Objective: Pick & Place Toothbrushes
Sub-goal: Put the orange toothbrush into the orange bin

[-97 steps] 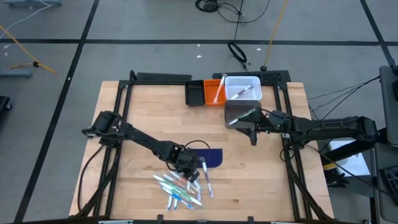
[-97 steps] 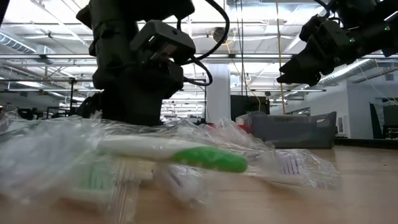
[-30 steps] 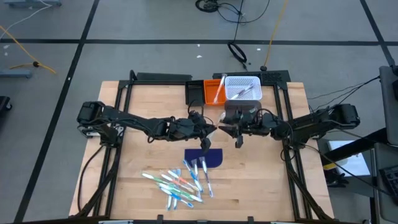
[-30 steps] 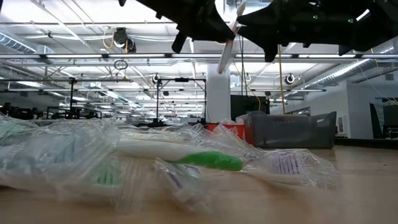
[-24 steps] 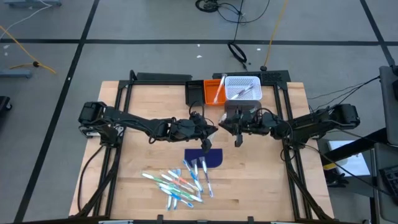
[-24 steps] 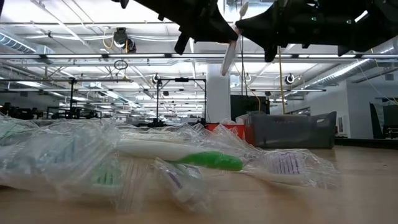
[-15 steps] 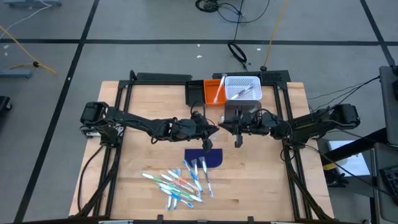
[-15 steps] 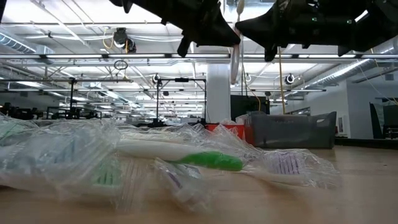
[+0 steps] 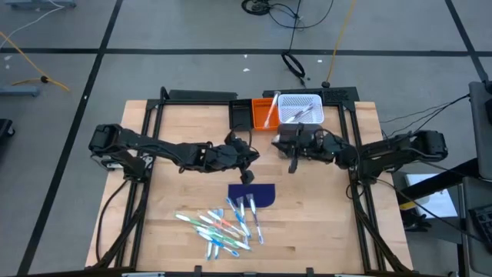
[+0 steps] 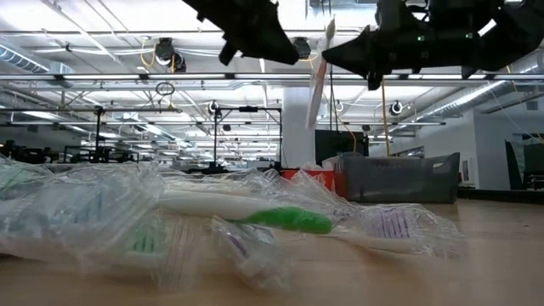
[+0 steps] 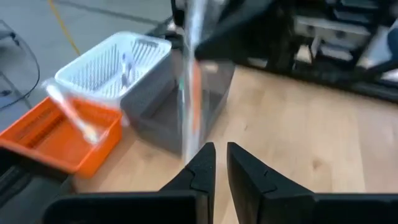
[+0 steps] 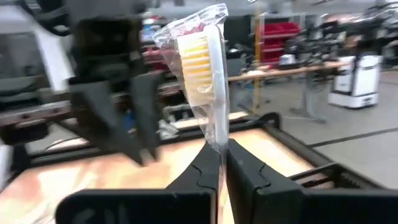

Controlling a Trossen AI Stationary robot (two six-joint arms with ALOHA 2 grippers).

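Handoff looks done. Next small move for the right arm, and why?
Probably carry the wrapped toothbrush toward the bins. The right tool is shut on its handle, while the left tool has let go and sits clear of it. The white basket lies just behind the right arm.

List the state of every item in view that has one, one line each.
Right gripper: jaws shut on the wrapped toothbrush.
Wrapped toothbrush: held upright in the air, bristles up.
Left gripper: empty, jaws slightly apart.
Toothbrush pile: lying loose on the table.
White basket: holds a few items.
Orange bin: holds one toothbrush.
Grey bin: holds a toothbrush.
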